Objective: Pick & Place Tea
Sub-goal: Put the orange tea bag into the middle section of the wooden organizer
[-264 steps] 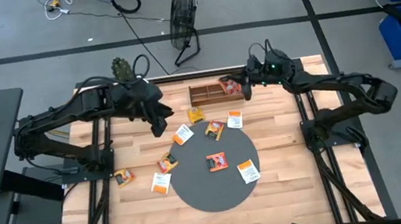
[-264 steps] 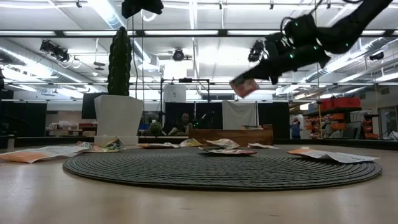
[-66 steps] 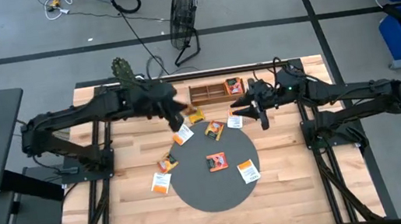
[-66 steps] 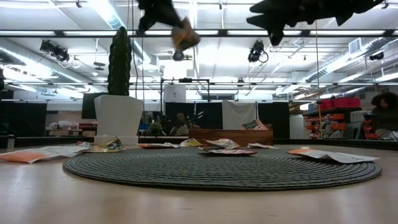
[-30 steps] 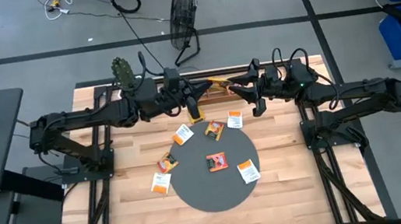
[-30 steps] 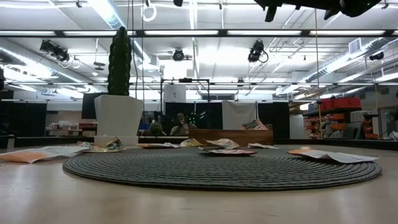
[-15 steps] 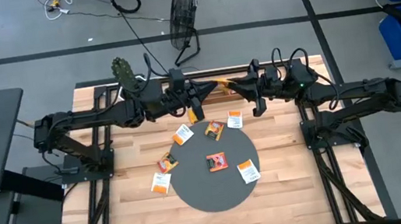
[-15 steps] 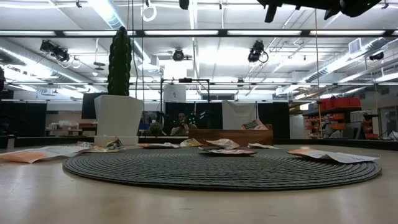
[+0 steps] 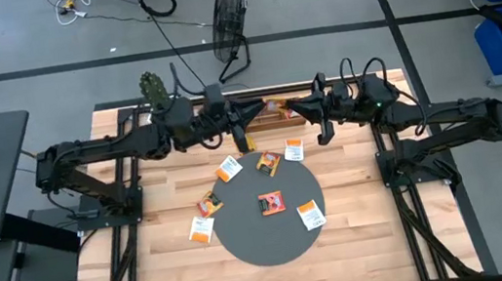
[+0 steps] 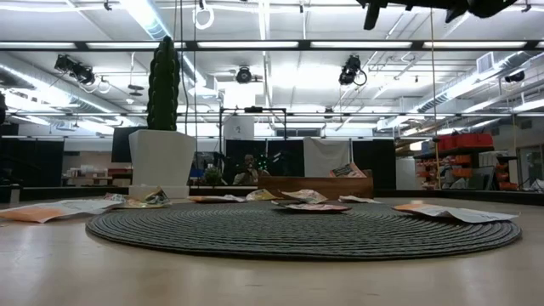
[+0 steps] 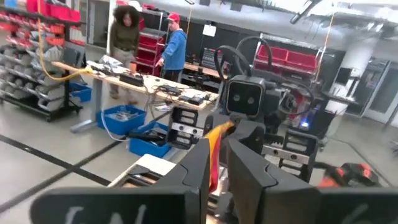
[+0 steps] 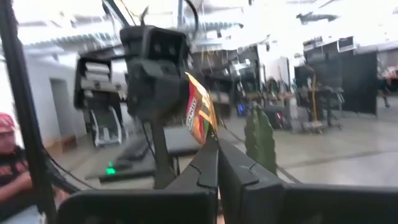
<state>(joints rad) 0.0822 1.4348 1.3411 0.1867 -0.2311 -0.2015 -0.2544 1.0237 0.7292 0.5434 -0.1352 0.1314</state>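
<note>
Wooden table w/ round dark mat, scattered tea sachets, cactus pot.

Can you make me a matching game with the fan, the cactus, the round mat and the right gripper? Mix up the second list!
Things:
1. fan
2. cactus
3. mat
4. right gripper

Matches:
A. shut on a sachet
B. standing on the floor
C. dark grey and round
D. green and tall

Pairs: 1-B, 2-D, 3-C, 4-A
</note>
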